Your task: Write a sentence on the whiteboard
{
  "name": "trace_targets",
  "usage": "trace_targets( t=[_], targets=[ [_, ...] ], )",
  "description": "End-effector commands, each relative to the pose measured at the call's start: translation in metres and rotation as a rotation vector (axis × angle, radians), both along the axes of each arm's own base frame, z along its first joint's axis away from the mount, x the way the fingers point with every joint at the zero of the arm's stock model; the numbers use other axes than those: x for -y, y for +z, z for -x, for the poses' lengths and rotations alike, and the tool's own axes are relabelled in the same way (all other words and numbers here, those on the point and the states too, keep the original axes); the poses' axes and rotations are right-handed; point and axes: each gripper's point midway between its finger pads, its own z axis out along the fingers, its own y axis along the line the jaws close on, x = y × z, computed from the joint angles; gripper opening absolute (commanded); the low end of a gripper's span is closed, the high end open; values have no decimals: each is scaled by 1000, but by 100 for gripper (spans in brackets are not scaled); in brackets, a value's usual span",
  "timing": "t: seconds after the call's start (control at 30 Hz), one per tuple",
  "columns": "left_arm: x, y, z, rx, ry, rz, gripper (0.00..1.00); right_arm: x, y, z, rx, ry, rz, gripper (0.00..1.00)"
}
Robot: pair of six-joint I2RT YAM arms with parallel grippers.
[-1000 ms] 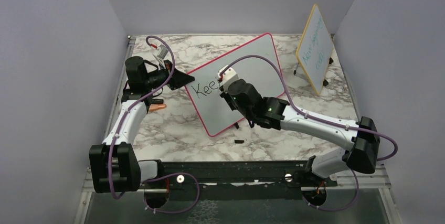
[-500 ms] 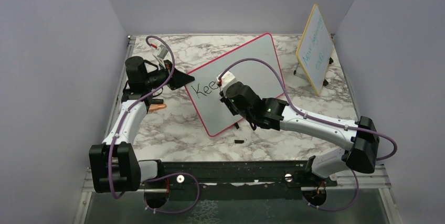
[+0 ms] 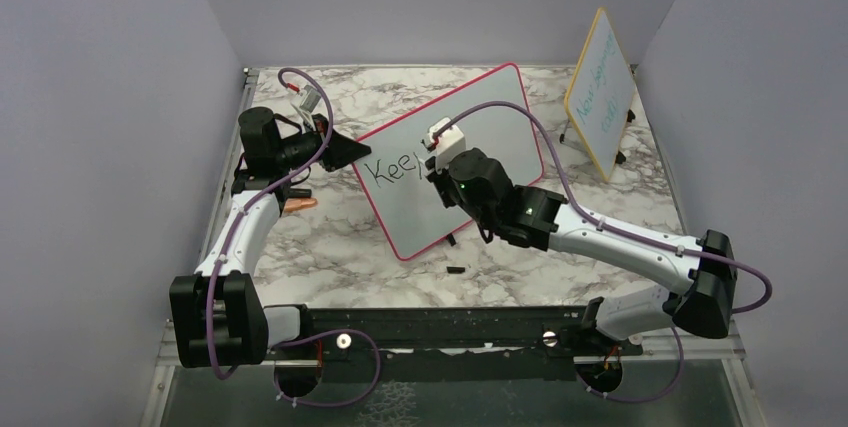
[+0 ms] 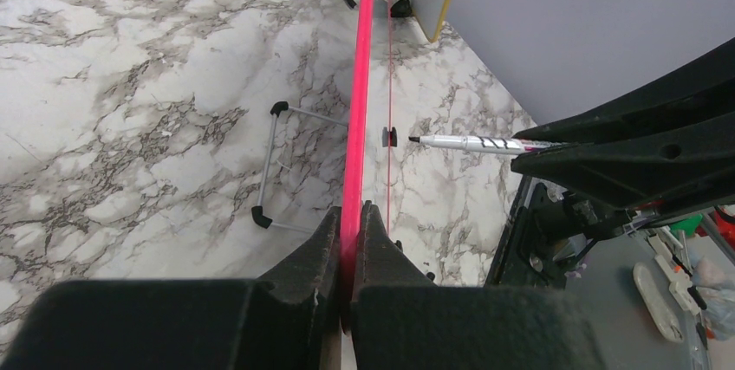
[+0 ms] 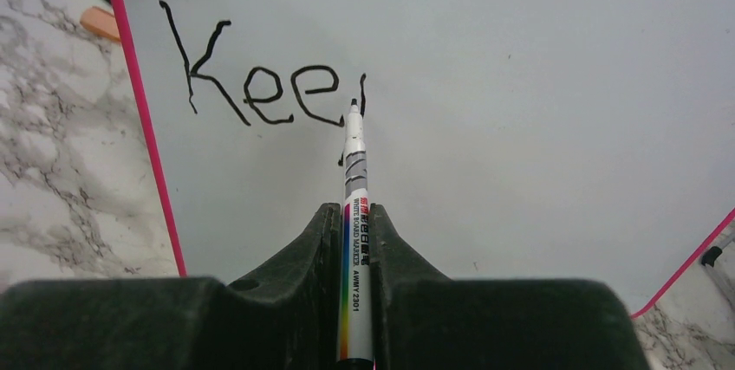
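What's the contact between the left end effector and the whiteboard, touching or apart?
Touching. The left wrist view shows the left end effector shut on the whiteboard, a finger pressed against each side of its pink edge, no gap.

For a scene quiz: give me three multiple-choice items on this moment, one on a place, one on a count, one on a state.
1. Where does the yellow-framed board stand? A. back right B. front left C. centre
2. How many finished letters are on the whiteboard? A. one B. three C. seven
3. What is the right gripper doing? A. hanging open B. shut on nothing C. shut on the marker
Key: 1 A, it stands in the far right corner; 2 B, "Kee" is done, plus one bare stroke; 3 C, it pinches the marker's barrel, tip at the whiteboard.
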Motion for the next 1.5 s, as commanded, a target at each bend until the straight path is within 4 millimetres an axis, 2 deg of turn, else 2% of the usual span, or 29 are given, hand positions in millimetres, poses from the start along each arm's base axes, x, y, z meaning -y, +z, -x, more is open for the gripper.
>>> trace_targets(
  t=[0.0,0.53,1.0,1.47],
  targets=[
    [1,-20,-2,-19,1,-45,0,0,17,-15,73,-47,-58,1],
    [1,-20,-2,-23,0,-44,0,-9,1,-26,47,-37,-37,0],
    [1,-20,-2,-24,0,-45,0,-13,2,-25,37,-10,-44,0],
    [1,-19,-2,-19,1,-45,0,9,-4,-38,55,-115,-7,0]
  ],
)
